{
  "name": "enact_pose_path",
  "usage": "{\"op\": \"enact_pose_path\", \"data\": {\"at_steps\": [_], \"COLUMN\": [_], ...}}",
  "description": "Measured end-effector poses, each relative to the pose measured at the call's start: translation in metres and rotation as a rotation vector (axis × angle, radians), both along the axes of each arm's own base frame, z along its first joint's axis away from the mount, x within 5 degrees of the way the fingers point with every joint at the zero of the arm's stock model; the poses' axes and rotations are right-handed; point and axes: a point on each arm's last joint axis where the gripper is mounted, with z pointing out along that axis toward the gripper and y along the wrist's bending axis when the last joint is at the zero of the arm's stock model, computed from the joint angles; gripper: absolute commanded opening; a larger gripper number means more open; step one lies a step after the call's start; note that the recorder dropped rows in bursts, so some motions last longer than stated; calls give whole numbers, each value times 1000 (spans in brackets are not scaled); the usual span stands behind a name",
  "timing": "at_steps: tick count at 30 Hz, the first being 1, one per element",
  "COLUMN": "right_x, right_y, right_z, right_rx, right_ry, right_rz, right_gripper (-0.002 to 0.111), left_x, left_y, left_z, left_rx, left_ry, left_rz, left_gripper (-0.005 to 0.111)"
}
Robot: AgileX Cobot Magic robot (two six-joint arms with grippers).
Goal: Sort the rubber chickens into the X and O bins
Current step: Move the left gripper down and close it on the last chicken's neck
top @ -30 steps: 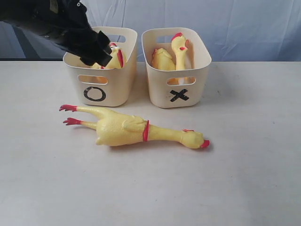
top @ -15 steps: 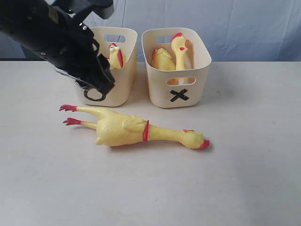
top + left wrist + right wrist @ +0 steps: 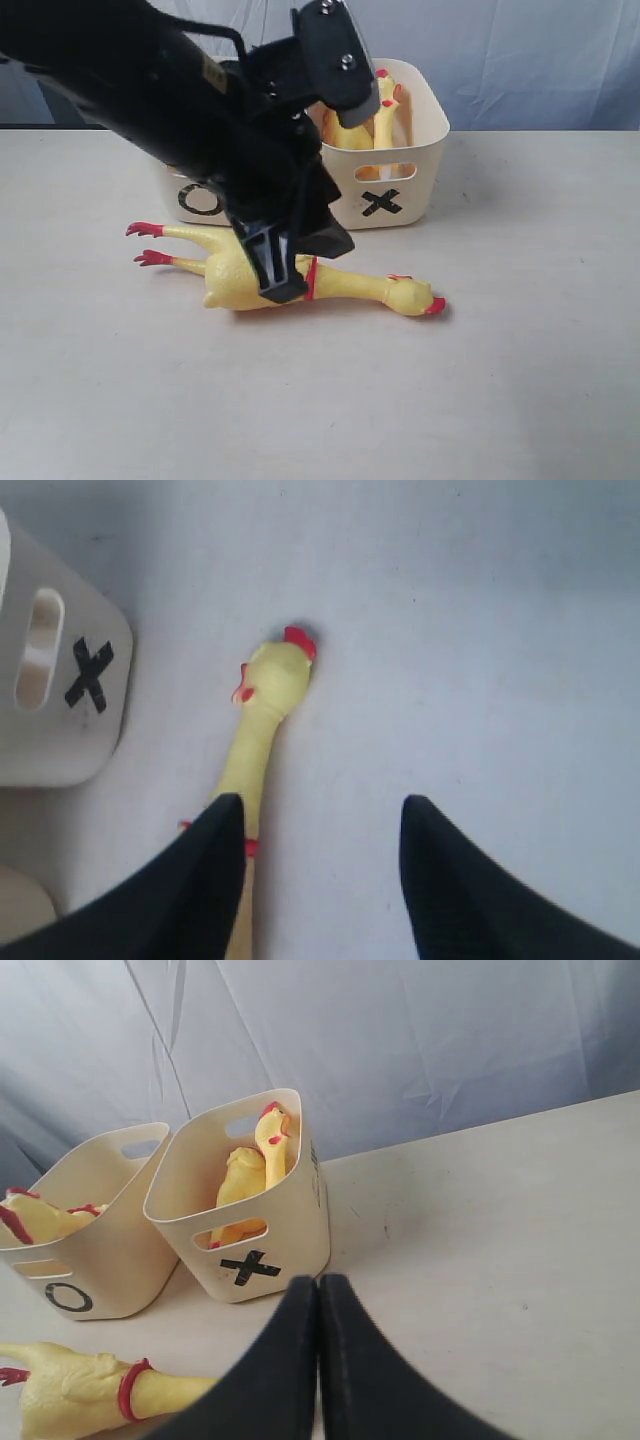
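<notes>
A large yellow rubber chicken (image 3: 365,287) lies on its side on the table in front of the bins, feet to the left and head (image 3: 280,668) to the right. My left gripper (image 3: 298,265) hangs over its body near the red neck band, open. In the left wrist view the neck runs beside one finger (image 3: 215,845), and only bare table shows between the jaws (image 3: 320,815). The X bin (image 3: 425,150) holds two chickens (image 3: 255,1165). A small chicken (image 3: 35,1215) lies in the O bin (image 3: 95,1260). My right gripper (image 3: 320,1285) is shut and empty, off to the right.
The left arm hides most of the O bin in the exterior view. Both bins stand side by side at the back of the pale table (image 3: 520,330), in front of a blue-grey cloth backdrop (image 3: 540,50).
My left arm has left the O bin and swung forward and down to the right, over the large chicken on the table. Its jaws have narrowed somewhat. The right gripper has stayed still.
</notes>
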Motion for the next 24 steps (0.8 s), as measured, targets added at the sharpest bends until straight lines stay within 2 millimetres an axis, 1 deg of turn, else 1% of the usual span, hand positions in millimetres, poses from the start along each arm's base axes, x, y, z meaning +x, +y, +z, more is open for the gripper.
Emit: {"op": "enact_pose_path", "data": {"at_steps": [3, 6, 11, 18, 24], "right_x": [0, 0, 0, 0, 0], "right_y": [0, 0, 0, 0, 1], "right_z": [0, 0, 0, 0, 0], "right_rx": [1, 1, 1, 1, 9], "right_ry": [-2, -2, -2, -2, 3], "right_rz": [1, 1, 1, 1, 5], "right_gripper": [0, 0, 0, 0, 0], "left_x": [8, 18, 35, 50, 61], "left_y": [-9, -20, -35, -54, -63], "left_z": [-15, -36, -74, -124, -154], "left_rx": [5, 22, 54, 125, 150], "left_ry": [-20, -1, 15, -57, -153], "left_rz": [-29, -26, -17, -117, -161], "left_gripper": [62, 68, 68, 68, 66]}}
